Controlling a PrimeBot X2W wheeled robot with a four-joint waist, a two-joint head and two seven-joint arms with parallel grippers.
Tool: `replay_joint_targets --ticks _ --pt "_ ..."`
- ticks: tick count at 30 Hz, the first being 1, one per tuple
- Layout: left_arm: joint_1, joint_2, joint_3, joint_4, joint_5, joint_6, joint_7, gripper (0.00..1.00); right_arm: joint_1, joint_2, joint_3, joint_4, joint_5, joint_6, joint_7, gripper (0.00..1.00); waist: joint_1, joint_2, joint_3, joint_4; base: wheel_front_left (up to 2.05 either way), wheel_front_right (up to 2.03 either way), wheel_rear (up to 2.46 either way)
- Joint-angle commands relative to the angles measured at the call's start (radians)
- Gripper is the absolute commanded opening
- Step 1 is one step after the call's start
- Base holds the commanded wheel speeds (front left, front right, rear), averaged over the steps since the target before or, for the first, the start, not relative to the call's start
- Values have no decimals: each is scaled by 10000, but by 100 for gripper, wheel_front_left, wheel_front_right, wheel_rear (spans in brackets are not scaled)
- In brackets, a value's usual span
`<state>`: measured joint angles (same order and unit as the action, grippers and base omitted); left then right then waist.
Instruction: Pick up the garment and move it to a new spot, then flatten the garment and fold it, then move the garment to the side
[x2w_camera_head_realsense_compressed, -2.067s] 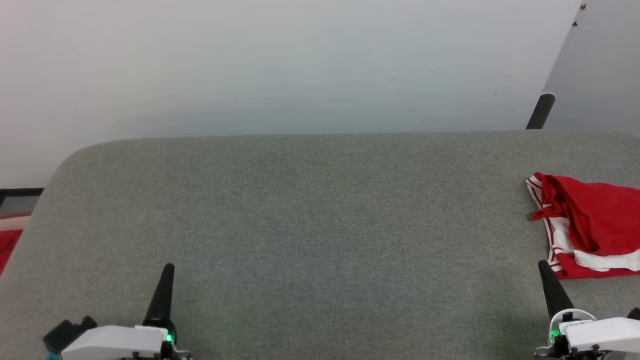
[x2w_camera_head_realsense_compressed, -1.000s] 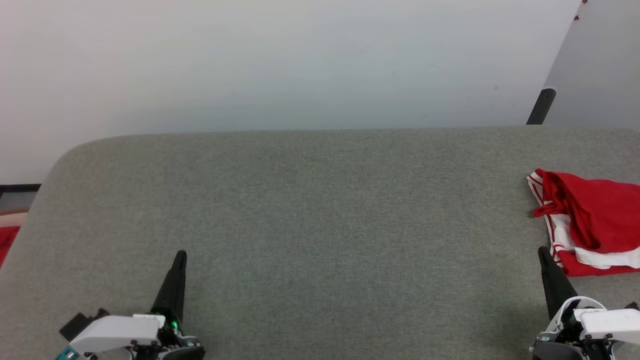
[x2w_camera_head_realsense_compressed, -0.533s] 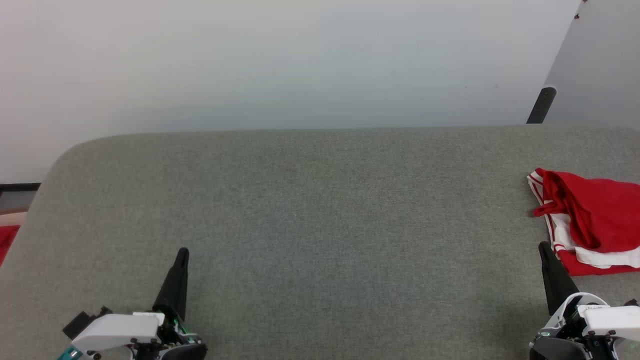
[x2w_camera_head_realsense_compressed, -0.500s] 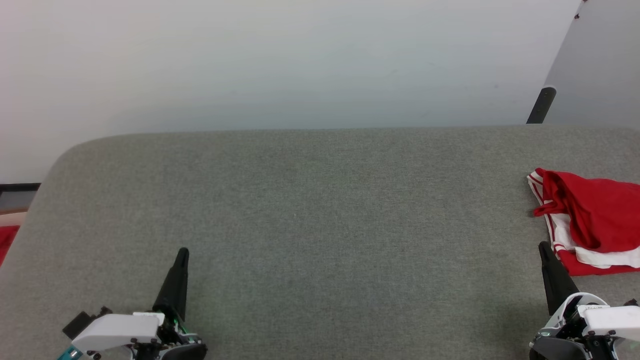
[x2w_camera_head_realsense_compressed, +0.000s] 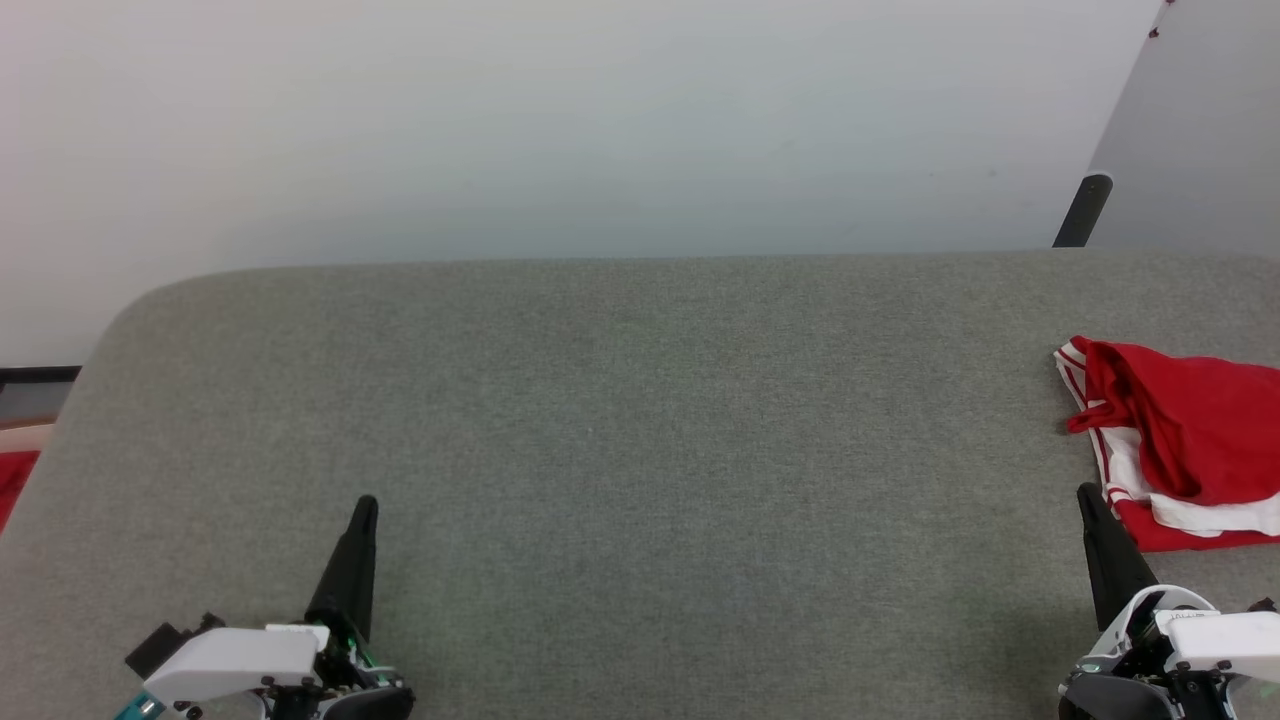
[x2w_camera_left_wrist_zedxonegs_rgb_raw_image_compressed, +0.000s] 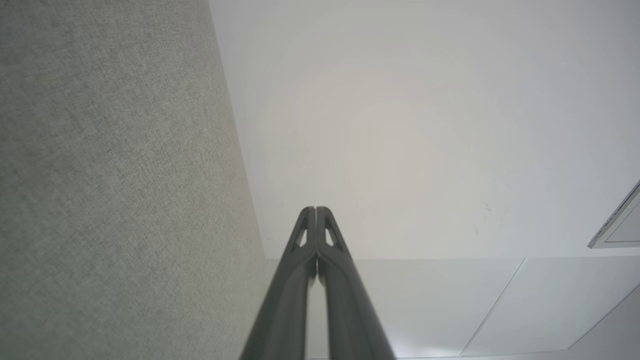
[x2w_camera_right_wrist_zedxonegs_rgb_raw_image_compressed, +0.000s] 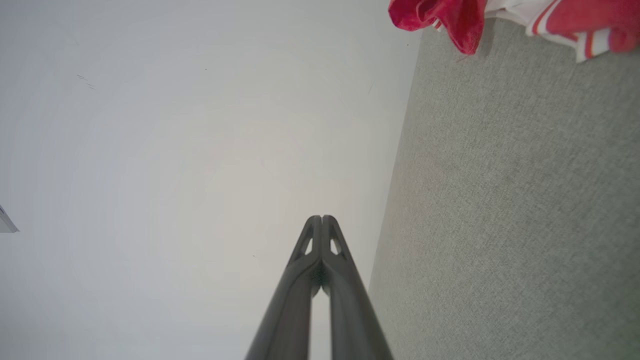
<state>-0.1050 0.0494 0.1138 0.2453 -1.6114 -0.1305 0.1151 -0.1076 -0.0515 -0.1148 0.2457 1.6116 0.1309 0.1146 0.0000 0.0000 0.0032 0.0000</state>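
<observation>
The head camera looked forward and down over the grey surface toward the white wall. Both wrist cameras sat close to that surface, rolled sideways, sighting along the left end effector and the right end effector at the wall. The garment, at the upper right of the right wrist view, lay at the head view's right edge.

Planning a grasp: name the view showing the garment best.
Head view: the garment lies bunched at the right edge, partly cropped. Right wrist view catches a strip at its top; left wrist view faces table and wall.
</observation>
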Motion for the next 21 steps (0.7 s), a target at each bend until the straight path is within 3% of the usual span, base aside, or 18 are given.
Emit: replay_joint_targets --ticks 1,21 --pt "-92 -6 3 11 -27 -4 18 0 -37 35 -4 -20 24 -3 23 0 0 0 -1 0 0 0 0" --pt "-92 -6 1 10 -28 -4 16 0 -37 35 -4 -20 23 -3 21 0 0 0 -1 0 0 0 0"
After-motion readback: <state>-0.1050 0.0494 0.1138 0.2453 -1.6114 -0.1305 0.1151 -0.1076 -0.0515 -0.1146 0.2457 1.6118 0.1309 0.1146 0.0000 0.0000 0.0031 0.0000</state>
